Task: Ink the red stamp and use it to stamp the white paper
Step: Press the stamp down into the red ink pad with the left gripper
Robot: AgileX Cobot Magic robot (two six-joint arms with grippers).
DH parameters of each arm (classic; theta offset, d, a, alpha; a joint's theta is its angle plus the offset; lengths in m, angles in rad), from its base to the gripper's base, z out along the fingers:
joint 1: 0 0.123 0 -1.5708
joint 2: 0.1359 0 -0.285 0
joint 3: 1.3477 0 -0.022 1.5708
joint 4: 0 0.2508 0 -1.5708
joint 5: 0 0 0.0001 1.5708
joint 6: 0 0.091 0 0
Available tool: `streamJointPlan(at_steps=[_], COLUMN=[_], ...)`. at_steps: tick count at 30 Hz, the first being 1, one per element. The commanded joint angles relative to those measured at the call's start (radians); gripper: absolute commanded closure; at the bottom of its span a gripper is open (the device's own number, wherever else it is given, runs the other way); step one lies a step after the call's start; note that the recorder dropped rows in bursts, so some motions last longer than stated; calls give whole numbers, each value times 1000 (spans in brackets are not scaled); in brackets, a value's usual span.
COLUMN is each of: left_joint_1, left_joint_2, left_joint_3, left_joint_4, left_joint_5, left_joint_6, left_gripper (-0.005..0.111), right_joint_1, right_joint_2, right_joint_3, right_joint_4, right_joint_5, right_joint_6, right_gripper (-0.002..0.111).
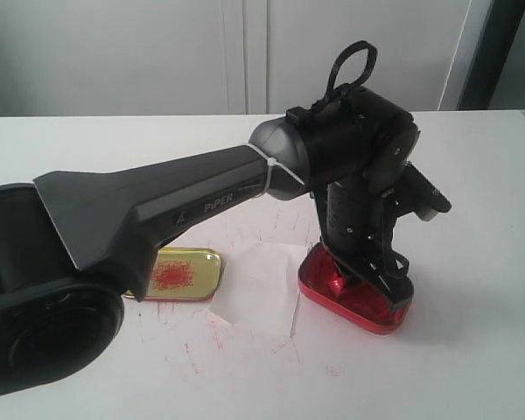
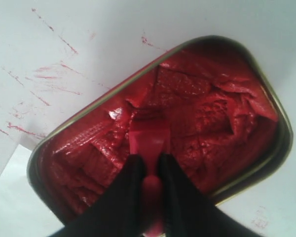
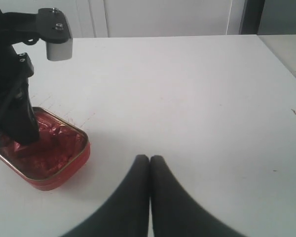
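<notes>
Though streaked red, tabletop (image 1: 472, 175) under white paper (image 1: 258, 293), cabinets (image 1: 157, 52) behind.

My workplace reads as lab: white table (image 1: 481, 157), red scuffs (image 1: 212, 319) on it, plain white cabinet doors (image 1: 157, 52) behind table.

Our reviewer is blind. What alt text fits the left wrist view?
The left gripper clamps the red stamp, its base pressed into the red ink paste filling an open rectangular tin. The tin sits on a white tabletop with red scratches; a corner of the white paper shows beside it.
</notes>
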Motion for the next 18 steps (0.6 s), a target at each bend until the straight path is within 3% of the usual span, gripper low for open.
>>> streamJointPlan(at_steps=[1, 18], left_joint_1=[2, 0], left_joint_2=[-23, 4], left_joint_3=[4, 4], left_joint_4=[-6, 25], left_joint_5=[8, 26], left_joint_6=[7, -20], left_gripper=[107, 107], right_joint_1=[-3, -3], right_joint_2=[-4, -4], right_joint_3=[4, 4], right_joint_4=[-7, -7], right_joint_5=[-13, -13], right_joint_6=[-1, -1], right_gripper=[108, 108])
